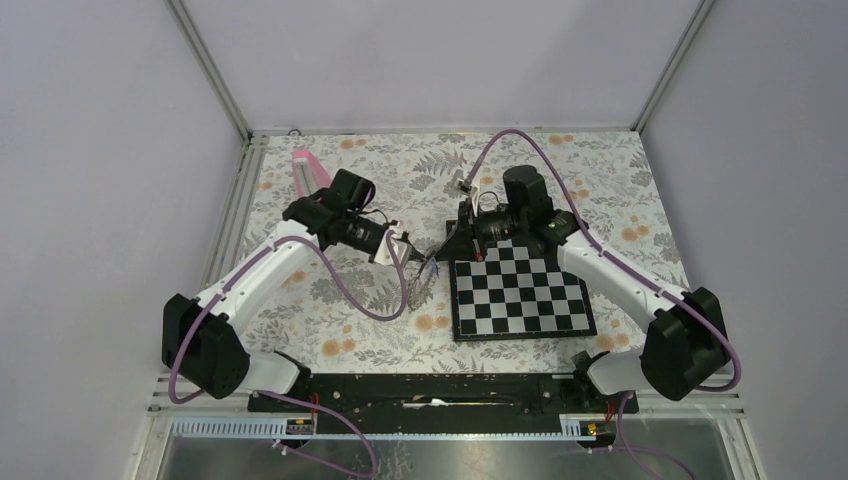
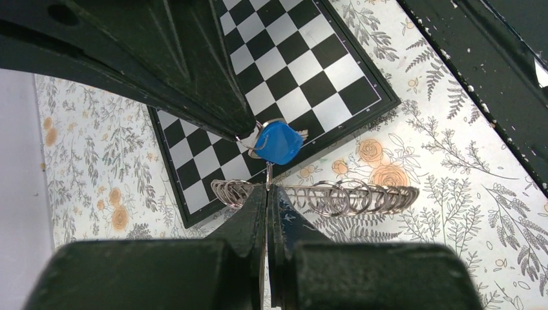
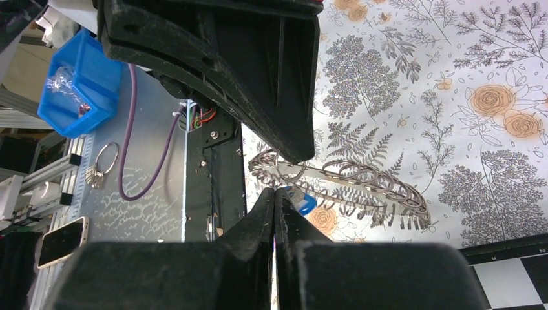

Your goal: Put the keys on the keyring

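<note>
keyring axis: the keyring (image 2: 349, 197) shows edge-on in both wrist views, a long band of small loops. in the left wrist view it runs left to right. in the top view it stretches from the two grippers toward the near edge.
keyring place: over the flowered cloth (image 1: 340, 320), just beside the far left corner of the chessboard (image 1: 520, 295).
key direction: the blue key (image 2: 278, 143) has its plastic head at the right gripper's tip. a thin metal part goes from the head toward the left fingertips and meets the band there.
left arm: it reaches from its base at the near left toward the middle, with the wrist turned to the right.
left gripper (image 1: 405, 250): the fingers are pressed together with no gap and the band is at their tips. it seems to pinch the keyring.
right arm: it reaches from the near right across the chessboard's far edge, pointing left.
right gripper (image 1: 452, 243): the fingers are closed tight with the blue head just beside their tips. it seems to hold the blue key.
tips: the two grippers face each other, very near.
writing: there are small marks on the chessboard border, too small to read.
other: a blue bin (image 3: 77, 84) and a phone (image 3: 61, 240) are beyond the table edge.
</note>
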You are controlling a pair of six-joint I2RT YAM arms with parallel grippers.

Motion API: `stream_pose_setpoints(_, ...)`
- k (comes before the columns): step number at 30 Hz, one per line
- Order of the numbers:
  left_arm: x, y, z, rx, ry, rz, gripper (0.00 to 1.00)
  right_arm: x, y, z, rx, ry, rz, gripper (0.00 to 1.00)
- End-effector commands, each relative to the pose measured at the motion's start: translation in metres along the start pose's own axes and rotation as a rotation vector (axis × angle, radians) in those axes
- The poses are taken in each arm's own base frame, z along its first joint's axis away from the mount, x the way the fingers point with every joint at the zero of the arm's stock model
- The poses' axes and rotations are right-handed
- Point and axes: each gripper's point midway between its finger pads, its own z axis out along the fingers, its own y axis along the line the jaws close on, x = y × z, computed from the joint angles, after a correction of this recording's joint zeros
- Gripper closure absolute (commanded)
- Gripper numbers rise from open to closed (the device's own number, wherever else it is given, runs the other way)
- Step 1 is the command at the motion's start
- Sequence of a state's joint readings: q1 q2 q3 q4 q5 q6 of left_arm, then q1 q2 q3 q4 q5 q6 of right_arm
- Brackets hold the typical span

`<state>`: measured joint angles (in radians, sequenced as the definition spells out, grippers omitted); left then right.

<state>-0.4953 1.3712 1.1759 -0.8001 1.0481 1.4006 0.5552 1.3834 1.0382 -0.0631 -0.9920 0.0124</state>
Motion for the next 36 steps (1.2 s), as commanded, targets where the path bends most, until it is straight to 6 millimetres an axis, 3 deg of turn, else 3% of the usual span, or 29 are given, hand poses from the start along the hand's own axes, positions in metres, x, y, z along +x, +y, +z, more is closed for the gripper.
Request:
stream_pose_setpoints(1,-0.011,0.006,-0.001,-0.002,-0.013,0.089,1.0,-0.008,0.004,0.001,-0.043,-0.023,0.0,1.0)
stream_pose_setpoints(20,-0.011,0.011,0.0,0.0,0.01,0.069,1.0,-0.004,-0.015,0.009,0.008,-0.019,0.033,1.0)
stream_pose_setpoints(36,-0.004,0.013,-0.002,-0.007,0.059,0.069,1.0,-0.002,-0.01,0.01,-0.031,-0.017,0.05,1.0)
